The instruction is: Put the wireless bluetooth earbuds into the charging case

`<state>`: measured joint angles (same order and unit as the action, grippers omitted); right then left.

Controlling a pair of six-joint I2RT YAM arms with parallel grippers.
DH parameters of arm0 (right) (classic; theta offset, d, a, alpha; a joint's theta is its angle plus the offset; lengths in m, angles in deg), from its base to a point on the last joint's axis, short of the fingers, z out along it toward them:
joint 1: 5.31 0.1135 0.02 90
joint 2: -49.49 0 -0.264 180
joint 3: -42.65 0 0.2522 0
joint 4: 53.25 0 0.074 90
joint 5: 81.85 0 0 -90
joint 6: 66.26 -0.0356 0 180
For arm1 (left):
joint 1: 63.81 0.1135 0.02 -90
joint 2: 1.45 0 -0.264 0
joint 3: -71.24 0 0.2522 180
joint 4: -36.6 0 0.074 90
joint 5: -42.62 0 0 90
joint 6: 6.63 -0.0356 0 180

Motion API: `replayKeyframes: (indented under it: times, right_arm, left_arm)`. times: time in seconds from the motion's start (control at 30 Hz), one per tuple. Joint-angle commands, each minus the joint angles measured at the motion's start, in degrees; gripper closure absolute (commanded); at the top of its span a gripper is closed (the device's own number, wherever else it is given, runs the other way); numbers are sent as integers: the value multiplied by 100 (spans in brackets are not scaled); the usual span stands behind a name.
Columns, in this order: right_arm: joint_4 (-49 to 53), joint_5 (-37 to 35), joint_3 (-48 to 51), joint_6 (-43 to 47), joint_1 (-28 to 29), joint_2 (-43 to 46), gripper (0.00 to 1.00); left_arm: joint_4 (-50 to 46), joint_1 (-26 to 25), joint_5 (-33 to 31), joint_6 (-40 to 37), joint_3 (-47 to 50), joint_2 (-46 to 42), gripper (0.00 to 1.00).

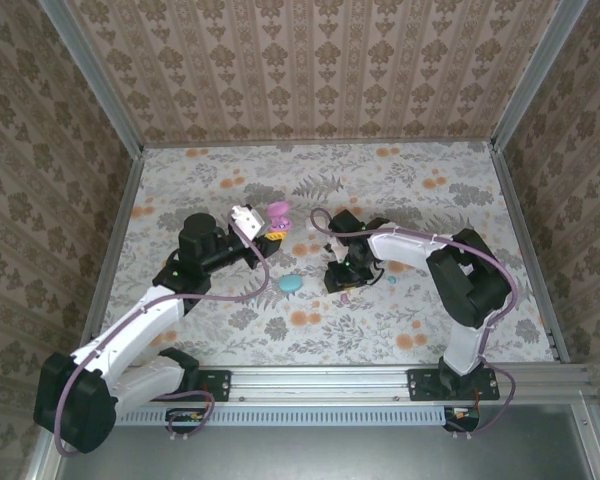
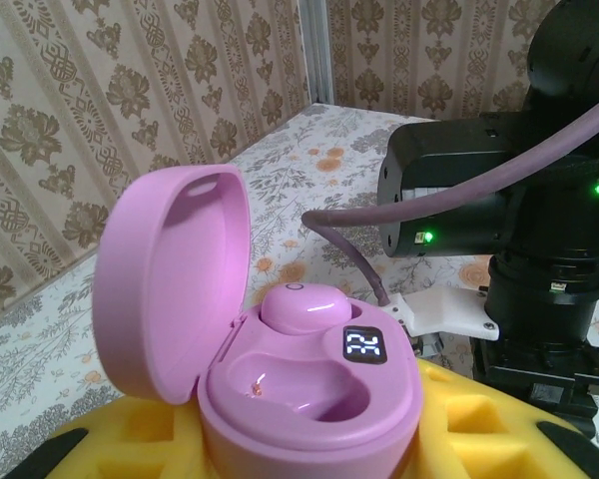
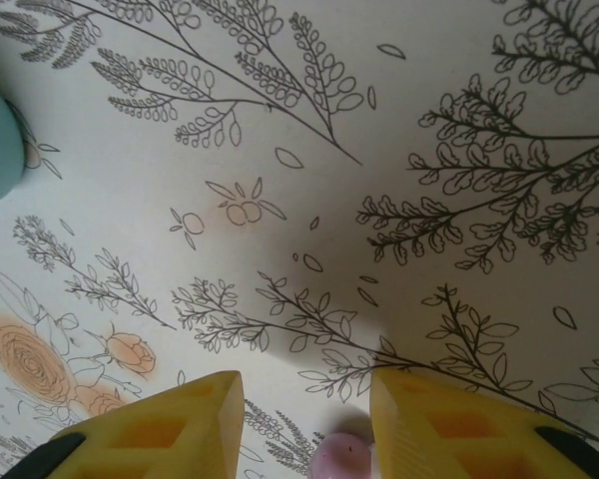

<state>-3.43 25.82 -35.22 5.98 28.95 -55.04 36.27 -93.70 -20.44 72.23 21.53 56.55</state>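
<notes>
Earbud lies mid-worktop inside right claw, pads part-open with a gap on one side. Prob. light, glossy, slippery, so pinch its broad flanks gently. Left claw clamps pink charging case, lid up — one bud seated, other socket empty.

The pink case, low in the left wrist view, is smooth plastic with a soft sheen, and the bud seated in it shines the same. The yellow left fingers beneath look matt, moulded with square recesses; the right fingers look alike. The table cover is a matt floral print. Along the bottom of the top view, the rail is brushed metal.
</notes>
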Motion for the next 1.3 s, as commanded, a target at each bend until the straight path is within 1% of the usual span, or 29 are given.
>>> replayKeyframes:
  times: [0.0, 0.1, 0.3, 0.47, 0.57, 0.63, 0.7, 0.77, 0.9, 0.97, 1.1, 1.17, 1.27]
  right_arm:
    - [172, 174, 136, 41, -15, 63, 61]
    - [201, 187, 405, -92, -16, 338, 62]
    - [178, 441, 786, -436, 6, 850, 63]
    - [83, 729, 892, -481, 128, 918, 63]
    - [116, 705, 870, -479, 199, 891, 64]
    - [183, 592, 843, -467, 204, 858, 64]
    - [285, 251, 774, -420, 213, 859, 62]
    - [362, 87, 686, -334, 229, 842, 62]
    - [669, -213, 443, -297, 470, 839, 63]
    - [814, -564, 394, -445, 595, 885, 63]
    - [1170, -1094, 345, -705, 667, 884, 62]
    - [1179, -1112, 330, -846, 697, 894, 62]
    - [1001, -922, 274, -885, 891, 857, 63]
  left_arm:
    - [8, 36, 55, 24, -23, -91, 66]
    - [36, 36, 65, 19, -35, -61, 66]
    - [110, 36, 125, 53, -49, 8, 67]
    - [169, 36, 145, 85, -33, 36, 66]
    - [163, 27, 162, 97, -35, 30, 66]
    - [159, 27, 150, 97, -17, 1, 66]
    - [143, 27, 127, 102, -18, -25, 67]
    - [135, 27, 114, 98, -3, -44, 66]
    - [103, 26, 16, 95, 27, -172, 67]
    - [88, 27, -56, 93, 70, -248, 66]
    - [28, 27, -83, 81, 87, -298, 67]
    - [37, 27, -68, 81, 80, -276, 66]
    - [58, 27, -48, 92, 57, -229, 66]
